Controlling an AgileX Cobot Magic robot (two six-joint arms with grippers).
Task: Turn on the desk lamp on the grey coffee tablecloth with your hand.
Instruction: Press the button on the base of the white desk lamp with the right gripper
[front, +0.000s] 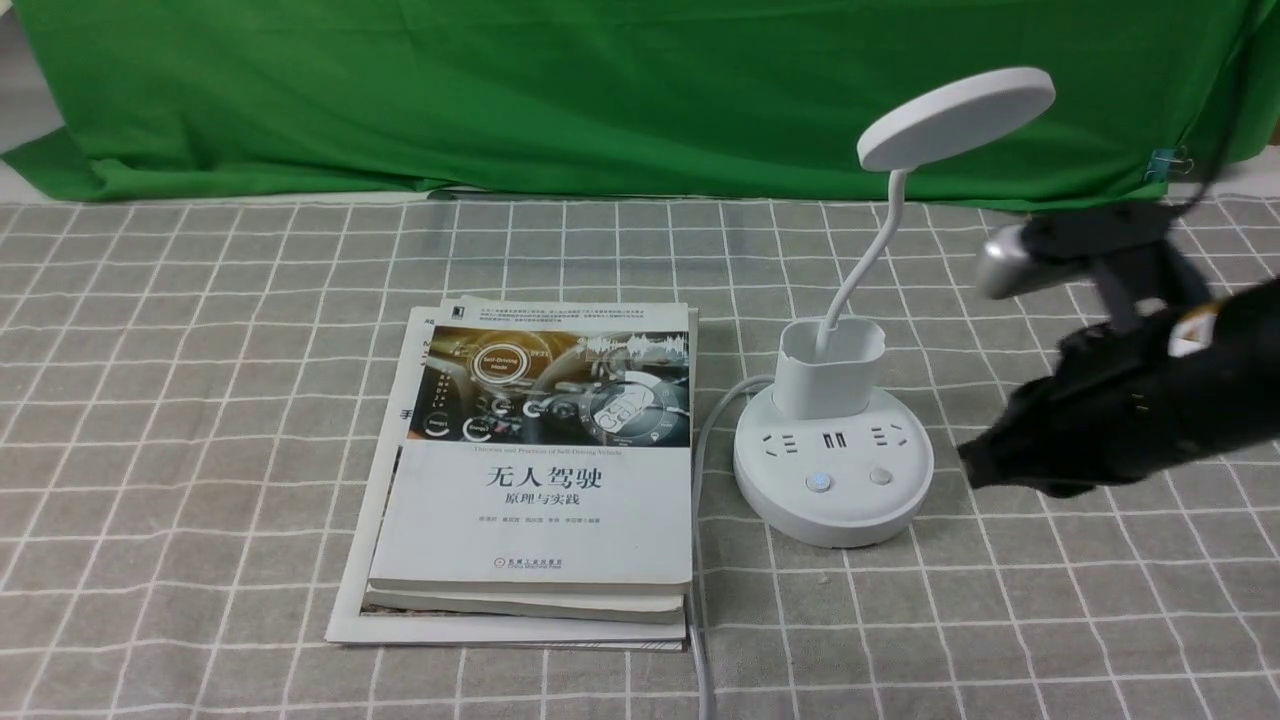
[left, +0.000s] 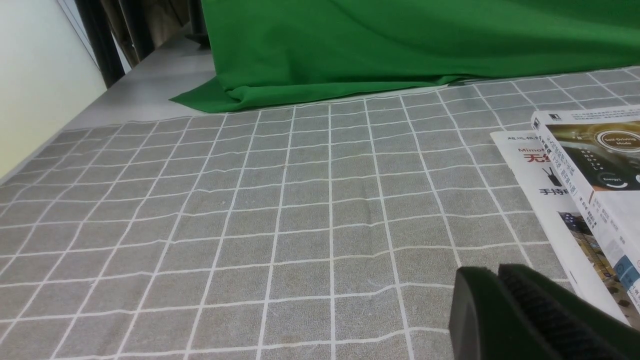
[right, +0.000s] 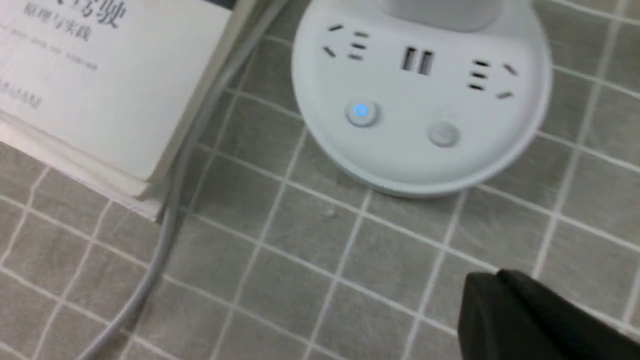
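The lamp (front: 828, 450) is standing on the grey checked cloth (front: 560, 685), beside the books (front: 540, 510). The right claw (right: 500, 277), jaws together and empty, is apparently approaching; the next move is calling for careful alignment above the correct button, then a straight press.

desk lamp (front: 834, 470): smooth matt white plastic | tablecloth (front: 200, 450): woven cloth | backdrop (front: 600, 100): creased cloth

A lamp's round white base (right: 420, 160) sits upper centre, one button (right: 361, 111) glowing blue; the closed gripper (right: 500, 275) occupies the lower right.
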